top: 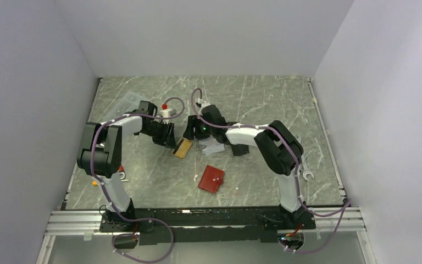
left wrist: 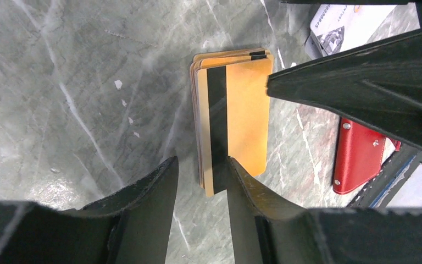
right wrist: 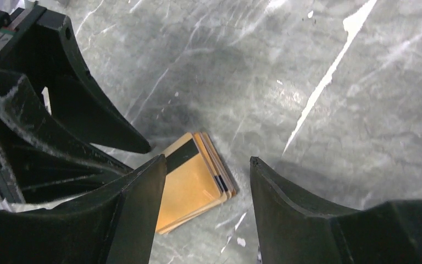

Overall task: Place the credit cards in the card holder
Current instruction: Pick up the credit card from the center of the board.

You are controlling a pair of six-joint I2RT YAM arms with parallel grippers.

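Observation:
A stack of gold-orange credit cards (top: 183, 147) with a dark stripe lies flat on the marble table, fanned a little (left wrist: 233, 110) (right wrist: 195, 181). My left gripper (top: 170, 140) (left wrist: 200, 176) hovers at the stack's near end, open, and the corner of the cards shows in the gap between its fingers. From the other side my right gripper (top: 190, 132) (right wrist: 209, 165) stands open just above the stack, one finger over its edge. Silver-white cards (top: 212, 146) (left wrist: 340, 25) lie under the right arm. The dark-red card holder (top: 211, 179) (left wrist: 357, 159) lies closed, nearer the bases.
A clear plastic piece (top: 132, 102) sits behind the left arm. A wrench (top: 308, 175) lies at the right. Small metal and orange bits (top: 122, 176) rest by the left base. Walls close in three sides.

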